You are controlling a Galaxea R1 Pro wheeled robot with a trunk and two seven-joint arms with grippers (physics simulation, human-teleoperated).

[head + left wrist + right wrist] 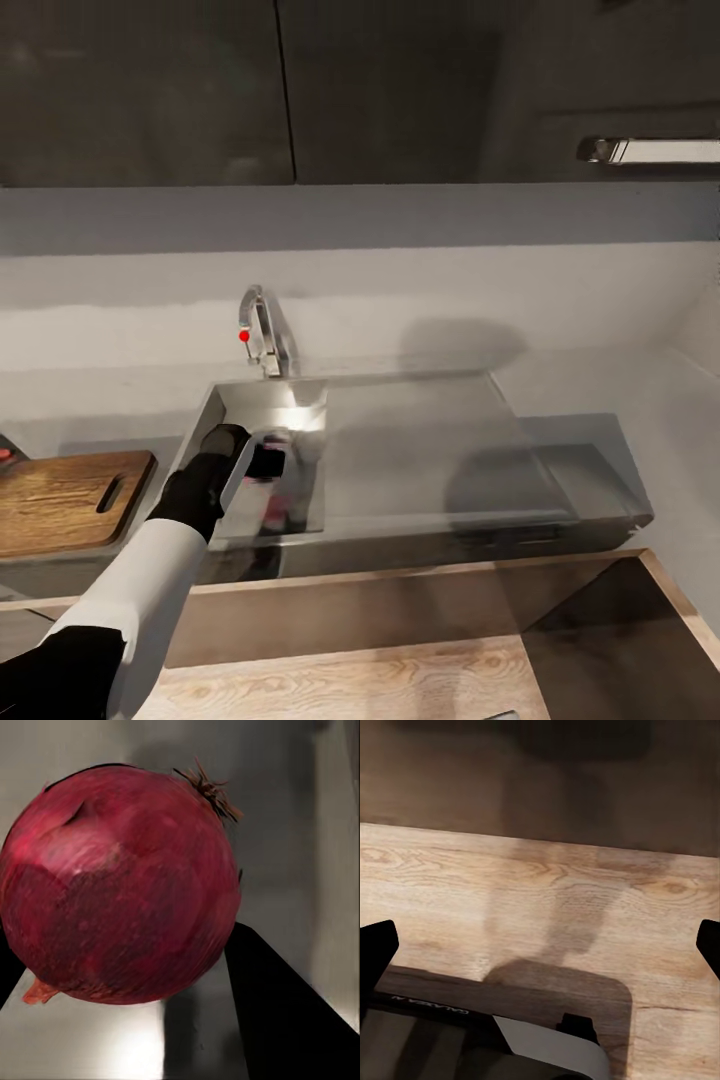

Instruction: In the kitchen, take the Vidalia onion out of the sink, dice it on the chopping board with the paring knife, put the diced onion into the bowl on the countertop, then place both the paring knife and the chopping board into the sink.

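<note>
Head view, from the left: the chopping board (68, 500) lies bare on the grey bench (640, 400), so dicing looks not yet begun. The left gripper (268, 478) reaches down into the sink (420, 460) basin. Left wrist view has the Vidalia onion (120, 885) between its dark fingers (285, 1020), seemingly pinched, nothing lifted out. Right fingers (376, 952) are spread above wood flooring. Dark cabinets (300, 90) hang overhead.

Vidalia onion (120, 885) between tool fingers (285, 1012)
</note>
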